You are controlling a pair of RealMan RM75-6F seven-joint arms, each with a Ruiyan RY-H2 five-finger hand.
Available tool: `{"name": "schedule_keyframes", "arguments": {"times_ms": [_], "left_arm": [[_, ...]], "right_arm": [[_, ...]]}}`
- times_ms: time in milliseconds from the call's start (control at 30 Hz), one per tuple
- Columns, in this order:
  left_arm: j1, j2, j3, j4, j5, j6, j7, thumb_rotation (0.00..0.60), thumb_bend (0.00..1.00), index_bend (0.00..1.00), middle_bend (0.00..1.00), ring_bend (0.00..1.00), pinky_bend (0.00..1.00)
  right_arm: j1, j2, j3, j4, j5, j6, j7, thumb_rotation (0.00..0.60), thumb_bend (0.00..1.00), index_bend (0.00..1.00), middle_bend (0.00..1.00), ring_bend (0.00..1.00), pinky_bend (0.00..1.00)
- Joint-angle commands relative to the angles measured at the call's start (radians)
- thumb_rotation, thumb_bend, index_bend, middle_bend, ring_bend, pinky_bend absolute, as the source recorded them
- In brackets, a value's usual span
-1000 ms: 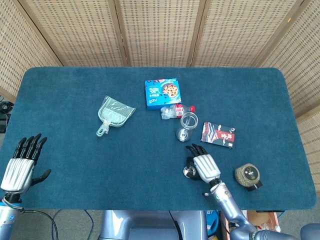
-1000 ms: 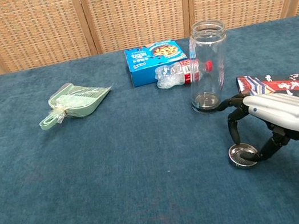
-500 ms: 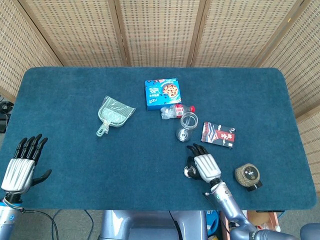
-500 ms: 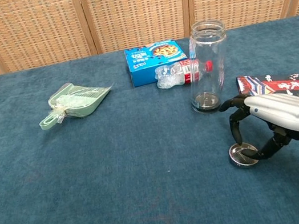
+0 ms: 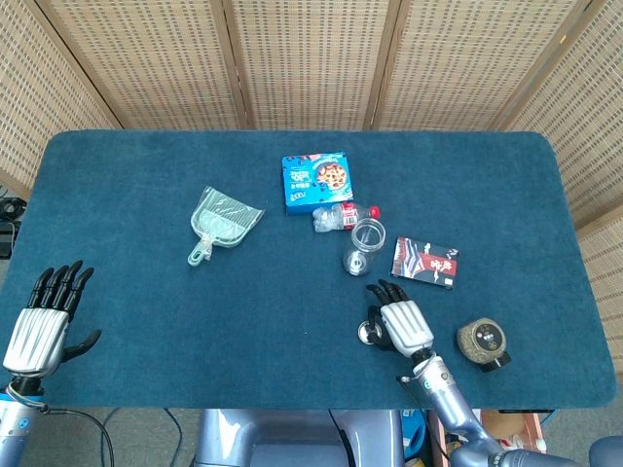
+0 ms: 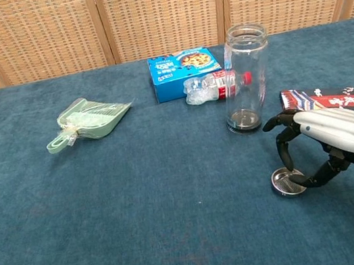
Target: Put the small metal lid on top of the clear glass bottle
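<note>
The small metal lid lies on the blue cloth in front of the clear glass bottle, which stands upright with its mouth uncovered. My right hand arches over the lid's right side. Its fingertips come down at the lid's back rim and the thumb reaches its right edge. The lid rests on the cloth, not lifted. My left hand lies empty at the near left table edge, fingers straight and apart.
A crushed plastic bottle and a blue box lie just behind the glass bottle. A printed packet sits behind my right hand, with a round device to its right. A green dustpan lies far left.
My right hand has slid slightly right and its fingers have drawn closer over the lid. The lid has stayed in place. The left hand has barely moved.
</note>
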Motion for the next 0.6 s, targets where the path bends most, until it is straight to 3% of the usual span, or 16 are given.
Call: {"name": "schedule_keyframes", "arguments": {"times_ms": [33,600], "left_arm": [[0.0,0.0,0.0,0.0,0.001,0.0,-0.001,0.6,0.24,0.0,0.0,0.0,0.0],[-0.001,0.0,0.0,0.0,0.0,-0.001,0.001,0.6,0.24,0.0,0.0,0.0,0.0]], "right_arm": [[0.0,-0.001,-0.001,0.0,0.001,0.0,-0.002,0.6,0.49,0.63,0.22,0.0,0.15],[0.008,-0.015,0.001,0.016,0.014,-0.009,-0.026,0.6,0.52,0.63,0.21,0.0,0.15]]}}
